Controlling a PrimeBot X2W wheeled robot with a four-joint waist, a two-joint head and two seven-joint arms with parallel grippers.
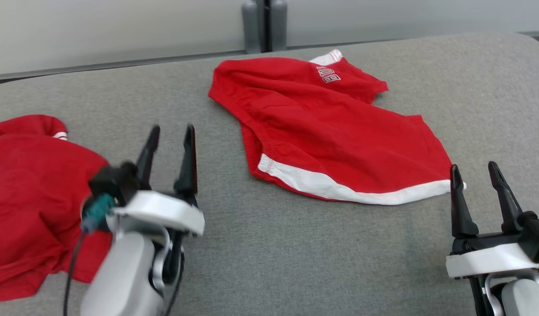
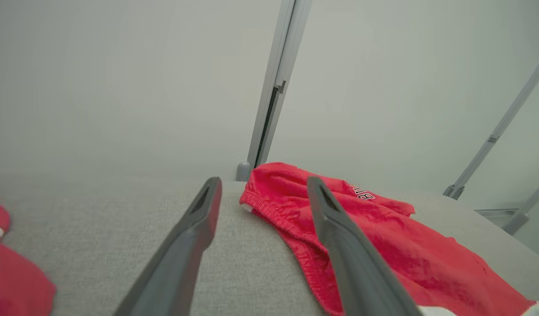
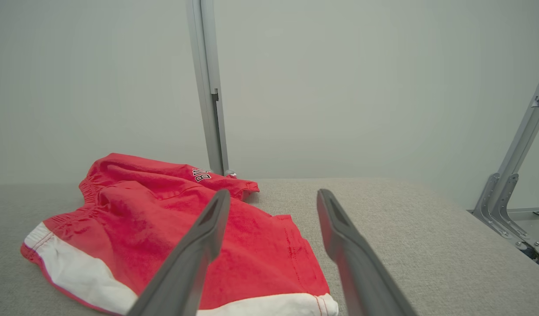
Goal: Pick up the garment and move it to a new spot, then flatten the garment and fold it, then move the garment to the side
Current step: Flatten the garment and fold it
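1. We find the red shorts (image 1: pixel 330 131) rumpled near the far edge of the desk (image 1: pixel 269 263).
2. The left end effector (image 1: pixel 172 131) and the right end effector (image 1: pixel 473 169) stand wide and empty; we judge them readied for pickup.
3. A second red garment (image 1: pixel 28 197) lies at the left edge.

Cloth garment (image 1: pixel 339 136), matt woven grey tabletop (image 1: pixel 260 254)

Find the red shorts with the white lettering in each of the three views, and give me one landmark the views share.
Head view: the shorts lie at upper centre, spreading toward the right.
Left wrist view: the shorts lie right of centre, running to the lower right corner.
Right wrist view: the shorts lie at lower left, reaching the bottom edge.
Shared landmark: the grey upright post just behind the shorts' far end.
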